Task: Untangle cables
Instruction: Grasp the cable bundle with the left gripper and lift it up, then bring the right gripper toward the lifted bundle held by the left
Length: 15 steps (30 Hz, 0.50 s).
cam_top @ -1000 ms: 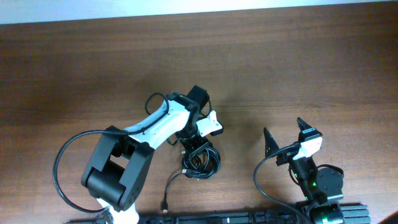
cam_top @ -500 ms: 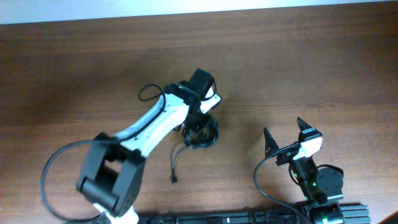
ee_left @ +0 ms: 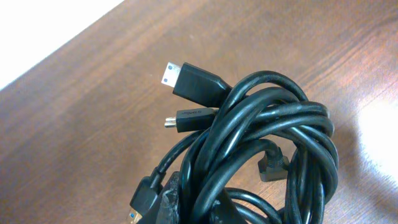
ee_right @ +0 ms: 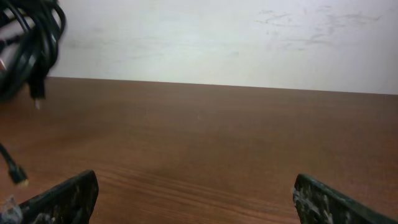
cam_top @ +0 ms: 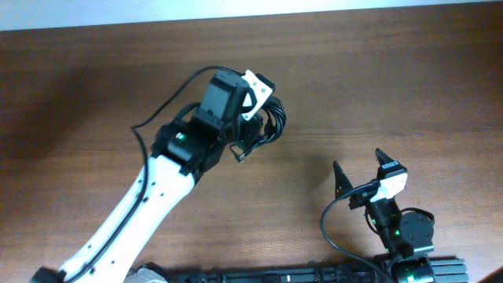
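The cables [cam_top: 268, 124] are a black coil of tangled loops, lifted off the table, with a plug end [cam_top: 241, 156] dangling below. My left gripper [cam_top: 255, 118] is shut on the coil. In the left wrist view the cables [ee_left: 267, 143] fill the lower middle and right of the frame. Two plugs with metal tips stick out at the top left, and one scuffed finger [ee_left: 169, 202] presses the loops at the bottom edge. My right gripper [cam_top: 359, 169] stands open near the front right, apart from the coil. In its own view the right gripper [ee_right: 196, 205] holds nothing, and the cables [ee_right: 28, 50] hang at the far left.
The brown wooden table [cam_top: 393, 86] ends at a pale strip along its far edge [cam_top: 251, 12]. The right arm's base [cam_top: 402, 236] and a black rail [cam_top: 314, 275] sit at the front edge.
My left arm has lifted the coil off the table and carried it toward the far side. The trailing cable end left the surface with it. The right arm has not moved.
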Each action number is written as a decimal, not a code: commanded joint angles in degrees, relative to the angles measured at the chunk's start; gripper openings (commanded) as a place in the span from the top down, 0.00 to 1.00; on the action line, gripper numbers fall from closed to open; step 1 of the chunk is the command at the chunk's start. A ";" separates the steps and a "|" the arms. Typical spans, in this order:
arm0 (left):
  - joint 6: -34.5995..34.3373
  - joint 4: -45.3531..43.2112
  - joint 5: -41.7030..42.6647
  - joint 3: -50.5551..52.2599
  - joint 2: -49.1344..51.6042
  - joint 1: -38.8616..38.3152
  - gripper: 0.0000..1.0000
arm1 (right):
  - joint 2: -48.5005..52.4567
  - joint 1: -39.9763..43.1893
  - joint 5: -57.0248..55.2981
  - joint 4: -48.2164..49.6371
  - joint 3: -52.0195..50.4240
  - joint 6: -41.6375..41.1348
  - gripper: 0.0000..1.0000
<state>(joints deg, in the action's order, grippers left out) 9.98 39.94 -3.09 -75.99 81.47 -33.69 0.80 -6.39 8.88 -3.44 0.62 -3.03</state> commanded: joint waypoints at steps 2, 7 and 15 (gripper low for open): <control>-0.72 0.00 -1.03 -1.53 -5.05 0.09 1.00 | -0.44 -0.31 -0.20 0.00 -0.31 -0.46 0.01; -0.72 0.02 -1.03 -1.53 -8.31 0.09 1.00 | -0.44 -0.31 5.75 0.61 1.09 -2.58 0.01; -1.01 -0.92 -0.76 -1.53 -9.84 0.09 1.00 | -0.15 -0.31 5.92 -13.22 13.84 -11.43 0.01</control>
<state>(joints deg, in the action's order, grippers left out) 9.98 40.60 -3.49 -75.99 72.99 -33.69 0.80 -6.39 13.65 -11.40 8.03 -11.25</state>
